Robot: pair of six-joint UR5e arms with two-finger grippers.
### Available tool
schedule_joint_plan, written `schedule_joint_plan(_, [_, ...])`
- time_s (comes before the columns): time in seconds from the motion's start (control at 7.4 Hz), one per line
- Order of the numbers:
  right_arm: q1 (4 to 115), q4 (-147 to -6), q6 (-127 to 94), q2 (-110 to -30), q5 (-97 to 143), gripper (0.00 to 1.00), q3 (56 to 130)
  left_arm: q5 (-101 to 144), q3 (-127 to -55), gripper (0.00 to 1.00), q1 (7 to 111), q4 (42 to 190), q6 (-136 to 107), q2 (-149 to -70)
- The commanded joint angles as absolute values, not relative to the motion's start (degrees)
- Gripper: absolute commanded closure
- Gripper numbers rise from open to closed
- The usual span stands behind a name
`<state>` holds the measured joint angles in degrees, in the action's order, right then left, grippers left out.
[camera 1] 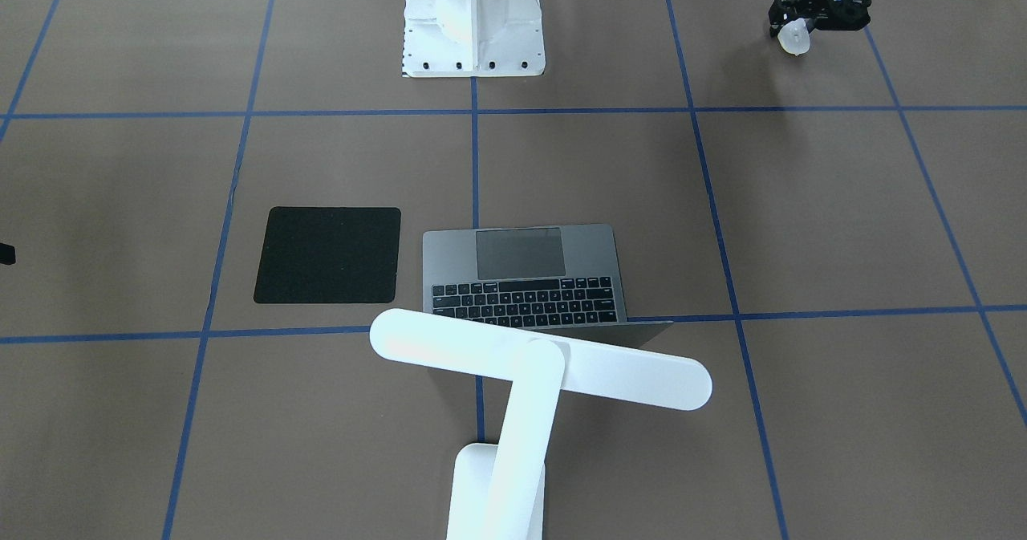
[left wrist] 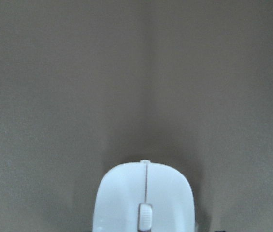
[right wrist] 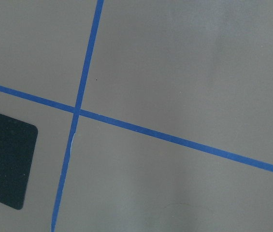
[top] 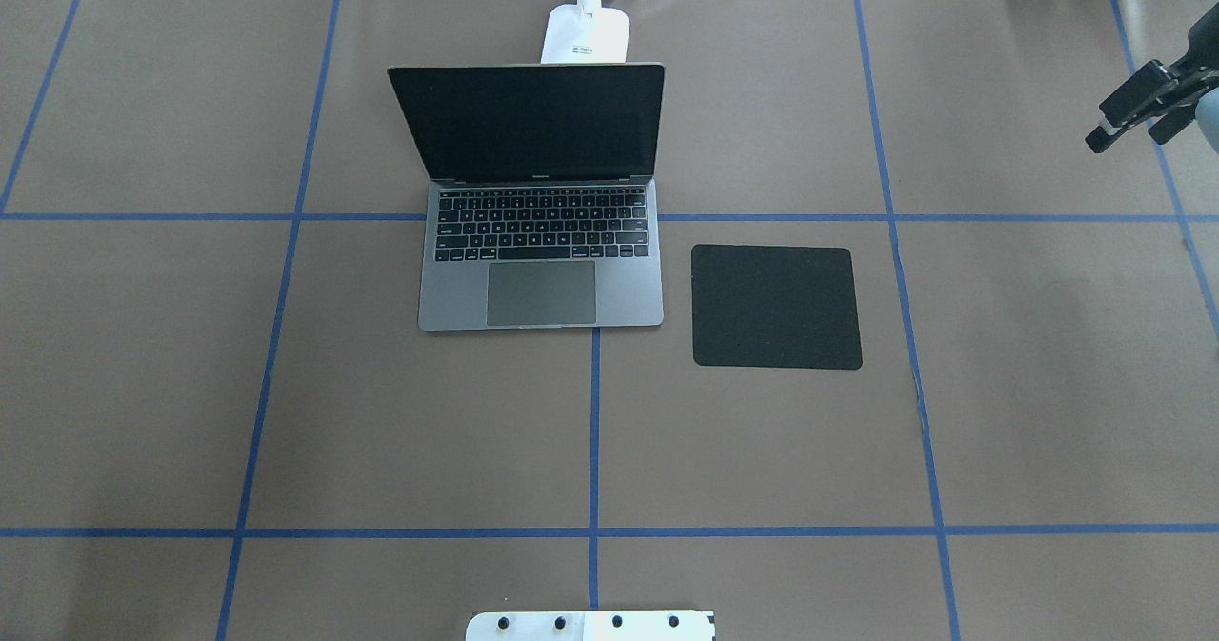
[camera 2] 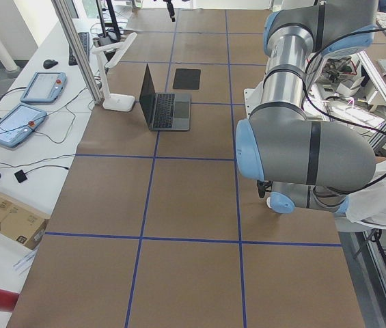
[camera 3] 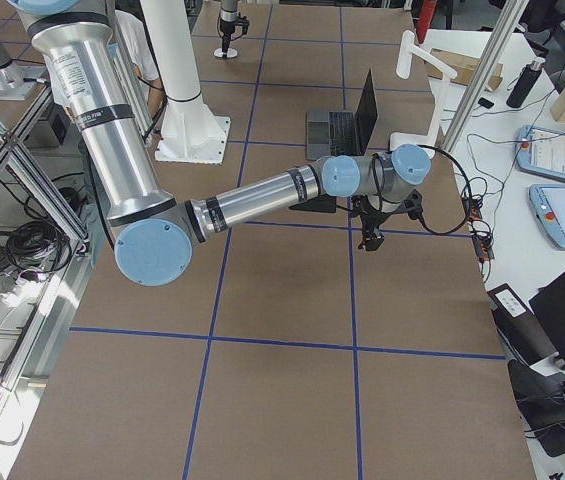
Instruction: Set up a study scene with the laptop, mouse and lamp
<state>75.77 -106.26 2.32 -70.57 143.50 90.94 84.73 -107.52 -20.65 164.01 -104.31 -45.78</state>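
One smooth white oval mouse (left wrist: 145,198) sits between the closing fingers of the left gripper (camera 1: 793,33), not yet gripped, over matte brown paper (left wrist: 136,72). The right gripper (top: 1133,131) is held spread; the flat black square pad (top: 776,308) lies nearest it, with the slim grey metal laptop (top: 541,279) beyond the pad.

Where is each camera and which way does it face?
Front-facing: across table, facing pedestal; left gripper top right.
Overhead: behind robot, facing forward; right gripper at right edge.
Exterior left: robot's left end; left arm near.
Exterior right: opposite end; right arm near.
Left wrist: down onto mouse.
Right wrist: down onto mouse pad corner.
Exterior views share the laptop.
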Motion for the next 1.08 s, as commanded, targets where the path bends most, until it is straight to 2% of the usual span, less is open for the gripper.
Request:
schedule_joint_plan(0.0, [75.8,-106.3,2.3,-70.6,143.5,0.0,91.0,84.7,-107.5,0.64,-20.6,170.0,-104.1,-42.0])
schedule_joint_plan(0.54, [75.3,-106.3,2.4,-70.6,143.5,0.0,90.4,84.6,-110.2,0.64,-19.3,172.9,-103.8,-43.1])
schedule_joint_plan(0.95, [74.9,-106.3,2.4,-70.5,144.1,0.0,90.2,85.3,-115.1,0.64,-15.2,172.5,-103.3,-44.6])
